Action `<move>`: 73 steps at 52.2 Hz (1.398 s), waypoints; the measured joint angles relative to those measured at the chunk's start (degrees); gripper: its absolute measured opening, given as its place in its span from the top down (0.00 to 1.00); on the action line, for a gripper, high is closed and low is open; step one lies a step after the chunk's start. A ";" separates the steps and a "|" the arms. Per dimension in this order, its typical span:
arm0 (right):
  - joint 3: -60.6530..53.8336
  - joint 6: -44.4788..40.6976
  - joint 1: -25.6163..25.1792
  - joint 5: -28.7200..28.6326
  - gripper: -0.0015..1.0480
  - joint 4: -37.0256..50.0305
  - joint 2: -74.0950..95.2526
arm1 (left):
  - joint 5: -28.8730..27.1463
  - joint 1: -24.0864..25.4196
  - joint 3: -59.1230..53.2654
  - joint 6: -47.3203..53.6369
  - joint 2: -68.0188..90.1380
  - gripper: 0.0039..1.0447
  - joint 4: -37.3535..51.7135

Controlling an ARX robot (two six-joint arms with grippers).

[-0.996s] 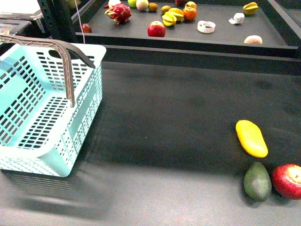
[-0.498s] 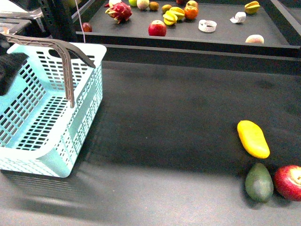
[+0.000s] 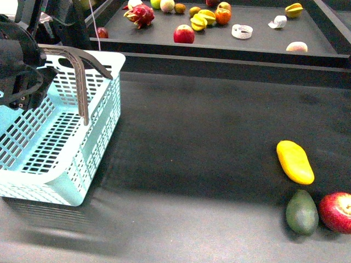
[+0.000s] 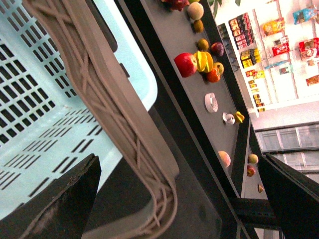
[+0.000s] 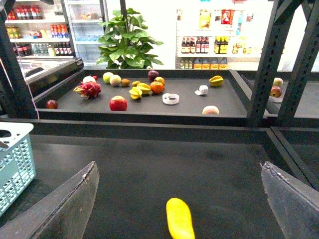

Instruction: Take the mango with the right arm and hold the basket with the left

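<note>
The yellow mango [image 3: 295, 161] lies on the dark table at the right. In the right wrist view the mango [image 5: 179, 219] lies ahead of my right gripper [image 5: 178, 167], between its open fingers [image 5: 65, 204] and apart from them. The right gripper is out of the front view. The turquoise basket [image 3: 101, 109] stands at the left with its grey-brown handle [image 3: 81, 82] raised. My left gripper [image 3: 19, 71] hovers over the basket's far left side. In the left wrist view the left gripper [image 4: 177, 199] is open, with the handle [image 4: 114, 114] running between its fingers [image 4: 55, 204].
A dark green avocado [image 3: 301, 212] and a red apple [image 3: 335, 212] lie just in front of the mango. A raised shelf [image 3: 219, 49] at the back holds an apple, a dragon fruit, starfruits and other fruit. Black frame posts [image 5: 264, 64] stand at the right.
My left gripper has come into the front view from the left and now hangs over the basket by its handle. The mango has not moved on the table.
</note>
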 joint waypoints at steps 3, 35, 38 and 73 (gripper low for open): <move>0.00 0.00 0.00 0.02 0.08 0.00 0.00 | 0.02 1.20 1.62 0.00 1.33 0.05 -0.31; 0.00 0.00 0.00 0.02 0.08 0.00 0.00 | 0.85 8.70 13.70 3.06 8.70 0.15 -6.97; 0.00 0.00 0.00 0.02 0.08 0.00 0.00 | 0.44 7.74 13.38 3.15 8.41 0.24 -7.26; 0.00 0.00 0.02 0.02 0.08 0.00 0.00 | 9.16 -1.16 -3.61 5.64 -3.98 0.88 -6.29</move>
